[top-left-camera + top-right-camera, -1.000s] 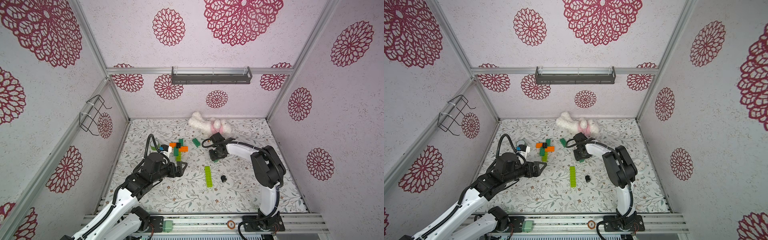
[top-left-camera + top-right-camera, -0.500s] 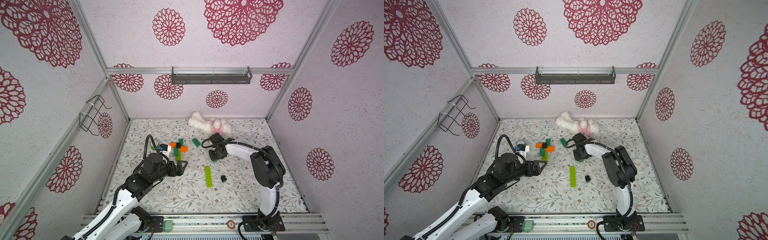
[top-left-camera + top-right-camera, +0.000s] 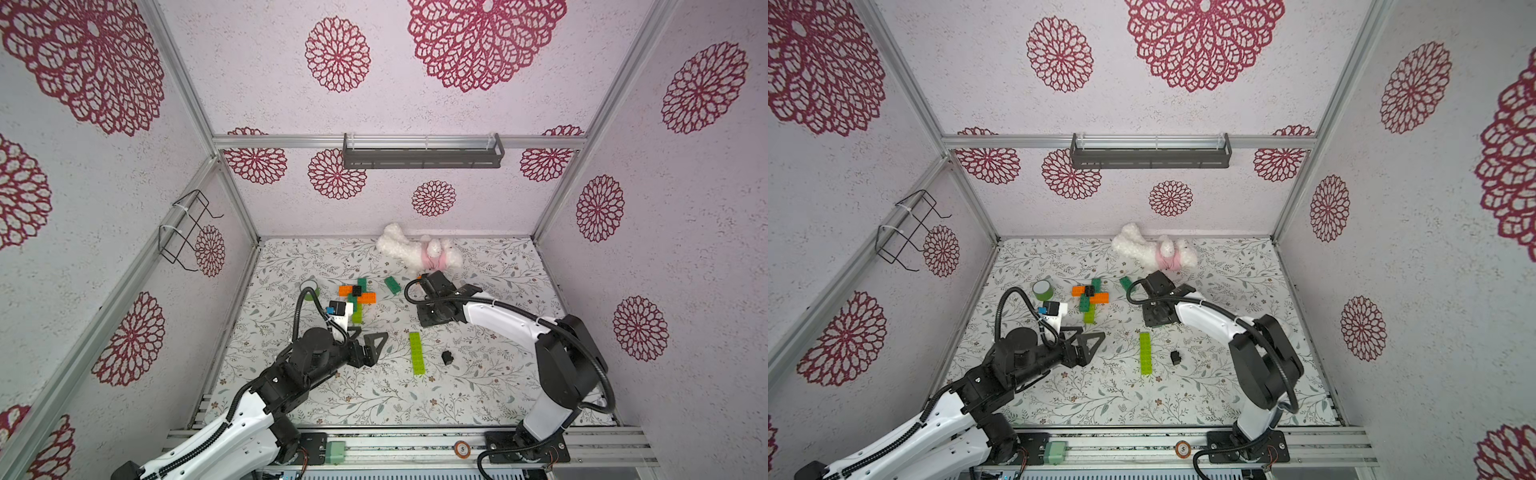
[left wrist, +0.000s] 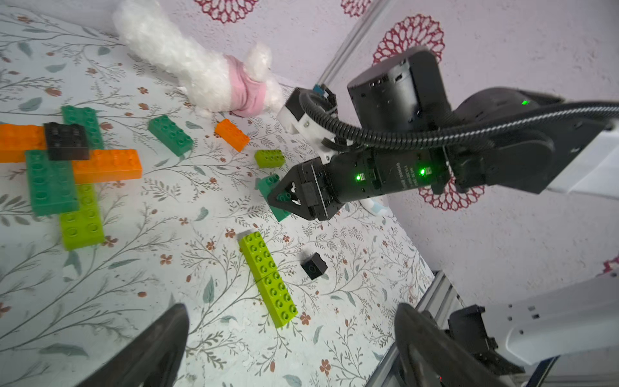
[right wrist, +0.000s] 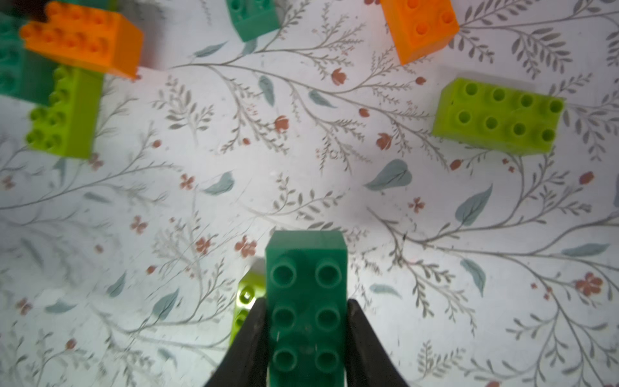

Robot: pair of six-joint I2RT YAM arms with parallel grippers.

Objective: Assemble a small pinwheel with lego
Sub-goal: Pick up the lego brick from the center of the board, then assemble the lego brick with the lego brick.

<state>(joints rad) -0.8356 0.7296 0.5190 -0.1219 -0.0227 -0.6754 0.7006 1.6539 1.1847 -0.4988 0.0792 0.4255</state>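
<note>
My right gripper (image 5: 306,305) is shut on a dark green lego brick (image 5: 306,268), low over the mat; the left wrist view shows the same hold (image 4: 284,197). A bit of lime brick (image 5: 246,301) peeks out beside it. The partly built pinwheel (image 3: 356,296) (image 3: 1090,296) of orange, dark green and lime bricks with a black square on top lies at mid-left. A long lime brick (image 3: 417,353) and a small black brick (image 3: 447,357) lie in front. My left gripper (image 3: 370,345) (image 4: 290,335) hovers open and empty near the long lime brick.
A loose dark green brick (image 3: 392,285), a short orange brick (image 4: 232,134) and a short lime brick (image 4: 269,158) lie near the right arm. A white plush toy (image 3: 419,251) rests by the back wall. A green tape roll (image 3: 309,286) stands left of the pinwheel.
My right gripper's jaws have narrowed onto the dark green brick. The left arm has shifted only slightly, still open.
</note>
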